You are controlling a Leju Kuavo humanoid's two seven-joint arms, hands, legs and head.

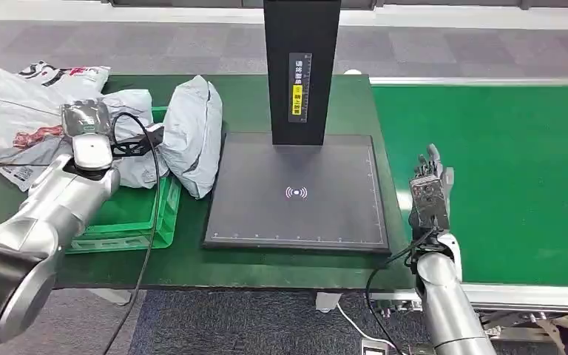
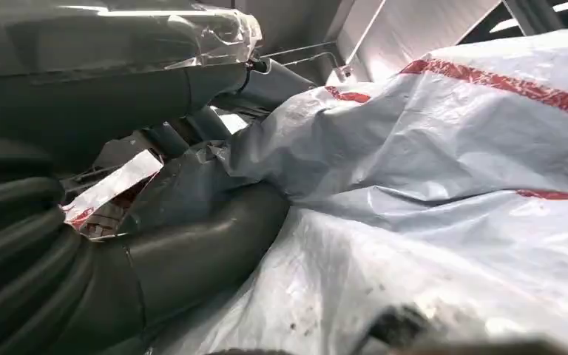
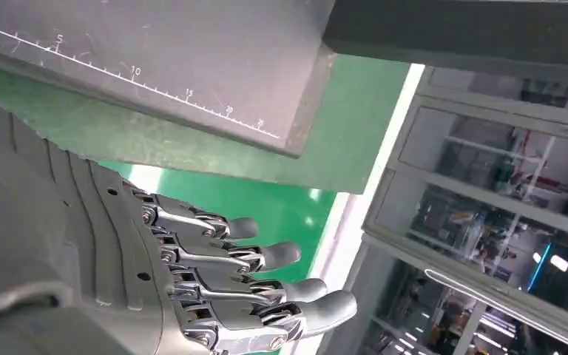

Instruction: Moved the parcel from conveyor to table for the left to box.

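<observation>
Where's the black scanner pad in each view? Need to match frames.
Head view: the black scanner pad lies centre, on the green table, under the black post.
Left wrist view: not in it; the left hand grips a grey parcel.
Right wrist view: its ruled corner lies beyond the right hand.
Shared landmark: the pad's white ruler ticks.

Pale grey parcels (image 1: 192, 133), some with red markings, lie over a bright green crate (image 1: 129, 222) beside a black scanner plate (image 1: 296, 192) edged with white ruler marks, on a dark green tabletop (image 1: 251, 266) next to a brighter green conveyor (image 1: 503, 170).
</observation>
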